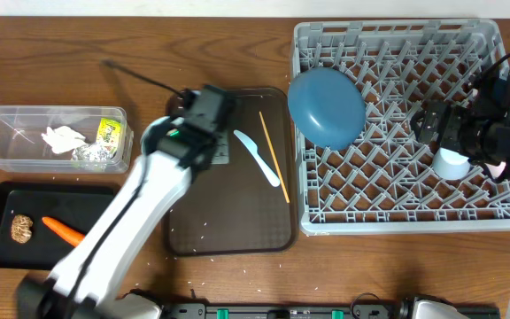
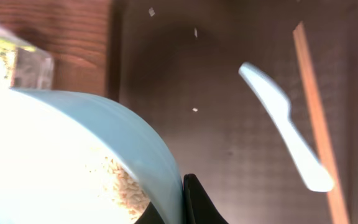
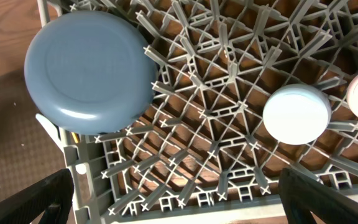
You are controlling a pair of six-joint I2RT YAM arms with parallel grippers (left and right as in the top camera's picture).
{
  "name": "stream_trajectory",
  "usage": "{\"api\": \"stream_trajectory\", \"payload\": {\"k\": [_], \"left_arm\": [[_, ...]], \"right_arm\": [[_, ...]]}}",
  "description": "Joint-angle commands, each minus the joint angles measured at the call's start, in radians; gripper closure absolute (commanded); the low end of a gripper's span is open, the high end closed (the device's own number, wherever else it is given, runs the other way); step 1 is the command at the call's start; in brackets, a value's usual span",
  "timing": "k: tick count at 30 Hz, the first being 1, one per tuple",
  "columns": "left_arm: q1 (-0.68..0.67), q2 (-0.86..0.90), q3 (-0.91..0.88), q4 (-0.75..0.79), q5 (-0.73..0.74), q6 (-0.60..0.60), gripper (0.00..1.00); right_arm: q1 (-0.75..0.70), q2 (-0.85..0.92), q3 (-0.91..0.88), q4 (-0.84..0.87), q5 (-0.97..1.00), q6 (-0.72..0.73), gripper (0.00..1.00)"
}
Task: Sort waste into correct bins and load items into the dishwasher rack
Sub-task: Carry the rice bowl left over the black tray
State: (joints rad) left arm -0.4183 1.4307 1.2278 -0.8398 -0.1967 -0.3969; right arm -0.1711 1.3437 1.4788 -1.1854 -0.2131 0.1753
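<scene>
1. The left gripper [image 2: 183, 200] is clamped tight on the bowl [image 2: 73, 149] rim, above the brown tray [image 2: 229, 162], left side; the rice [image 2: 122, 182] inside likely needs dumping first.
2. The right gripper [image 3: 179, 198] hangs wide open and empty over the rack [image 3: 229, 130].

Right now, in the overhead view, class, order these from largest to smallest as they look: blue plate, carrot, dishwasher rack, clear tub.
1. dishwasher rack
2. clear tub
3. blue plate, propped at an angle in the rack, so it may look smaller than it is
4. carrot
</scene>
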Motion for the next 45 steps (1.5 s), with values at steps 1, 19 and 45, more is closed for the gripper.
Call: {"api": "stream_trajectory", "payload": {"k": [1,19,45], "left_arm": [[0.082,-0.123,0.02,-0.035,0.096,-0.084,0.94],[0.991,-0.357,-0.105,-0.071,0.956,0.203,0.94],[1.714,-0.011,-0.632,0.583,1.768,0.423,0.94]], "right_arm": [[0.009,0.003,0.004,-0.001,-0.004,0.003,0.02],[0.009,0.003,0.004,0.008,-0.004,0.003,0.01],[0.009,0.003,0.003,0.006,-0.005,0.011,0.01]]}}
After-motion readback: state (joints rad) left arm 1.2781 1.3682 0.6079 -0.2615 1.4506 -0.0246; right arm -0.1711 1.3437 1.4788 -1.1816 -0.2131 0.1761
